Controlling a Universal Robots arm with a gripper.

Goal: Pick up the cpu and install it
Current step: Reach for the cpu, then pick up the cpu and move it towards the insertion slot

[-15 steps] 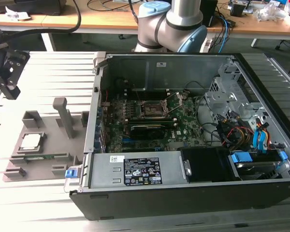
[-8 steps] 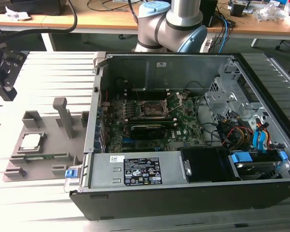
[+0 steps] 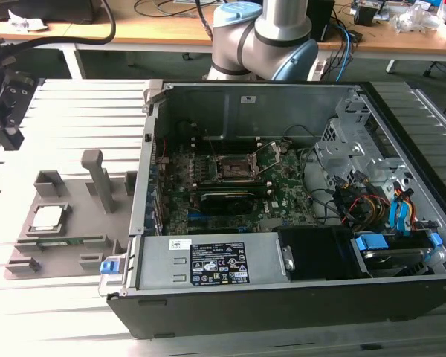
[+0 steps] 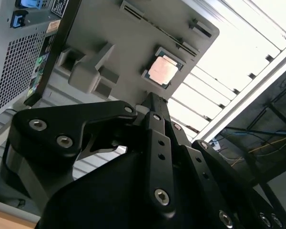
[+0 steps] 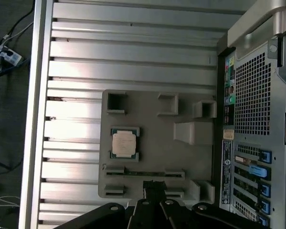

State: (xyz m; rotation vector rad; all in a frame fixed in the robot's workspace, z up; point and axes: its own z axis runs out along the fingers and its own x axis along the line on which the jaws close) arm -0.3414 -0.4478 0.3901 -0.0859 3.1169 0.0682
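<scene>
Gripper [image 5: 153, 185] fingers are together with nothing clamped between them. Its body is cut off at the frame edge in both wrist views. The cpu [image 5: 124, 143] is not picked yet. It lies flat in its recess on the grey fixture [image 5: 148, 124], out ahead of the fingertips and well apart from them. The fingertips hide part of the long slot nearest them, and I can't make out what sits in it. The open PC case [image 3: 282, 312] stands beside the fixture. Its socket [image 3: 236, 167] is far from the gripper, contents unclear.

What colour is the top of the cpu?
Silver-grey; the cpu shows best in the first wrist view.
</scene>
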